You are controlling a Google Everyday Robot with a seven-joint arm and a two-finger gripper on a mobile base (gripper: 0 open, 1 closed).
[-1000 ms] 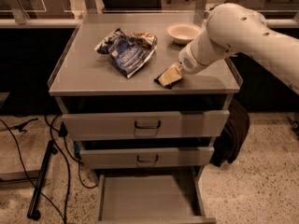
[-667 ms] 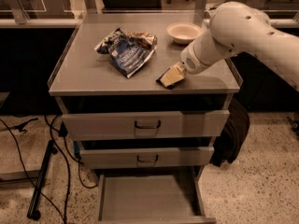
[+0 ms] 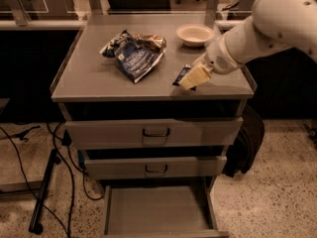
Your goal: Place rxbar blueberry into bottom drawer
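The rxbar blueberry (image 3: 181, 75), a small dark navy bar, is held in my shut gripper just above the grey cabinet top (image 3: 99, 76) near its front right. My gripper (image 3: 194, 77), cream-coloured at the end of the white arm (image 3: 267, 26), is right at the bar, covering its right side. The bottom drawer (image 3: 158, 211) is pulled open below, and its plain grey floor shows nothing in it.
A wrinkly blue-and-silver chip bag (image 3: 134, 53) lies mid-top. A white bowl (image 3: 194, 34) stands at the back right. The two upper drawers (image 3: 156, 132) are shut. Black cables and a stand foot (image 3: 42, 197) lie on the floor at the left.
My gripper has risen off the cabinet top and shifted slightly to the right with the dark bar, which now shows at its left side. Nothing else has moved.
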